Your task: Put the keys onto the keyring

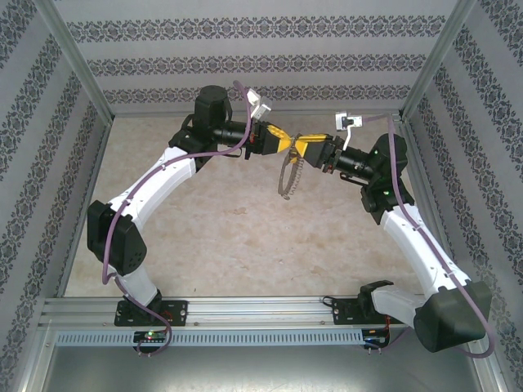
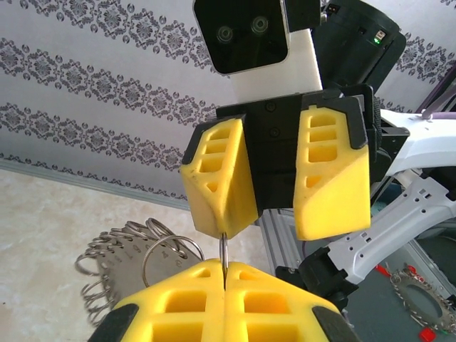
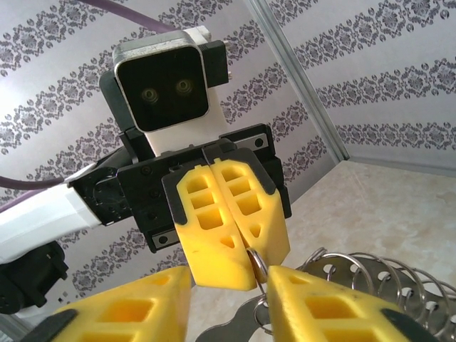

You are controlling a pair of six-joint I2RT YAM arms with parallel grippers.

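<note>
Above the table, my left gripper (image 1: 286, 144) and right gripper (image 1: 306, 148) meet tip to tip. The keyring (image 1: 287, 175) hangs below them, a thin metal ring strung with silver pieces (image 2: 117, 256). In the left wrist view my left gripper (image 2: 224, 265) is shut on the ring's thin wire (image 2: 224, 249), seen edge-on. The right gripper (image 2: 276, 229) faces it, open, and one of its pads (image 2: 217, 178) touches the wire's top. In the right wrist view the right gripper (image 3: 229, 279) stands open around the shut left gripper (image 3: 251, 261) and the keyring (image 3: 370, 274). The key with its yellow-orange tag is hidden.
A beige tabletop (image 1: 221, 237) lies below, walled by patterned panels (image 1: 245, 57) and aluminium posts (image 1: 78, 65). A slotted metal rail (image 1: 261, 310) carries both arm bases along the near edge.
</note>
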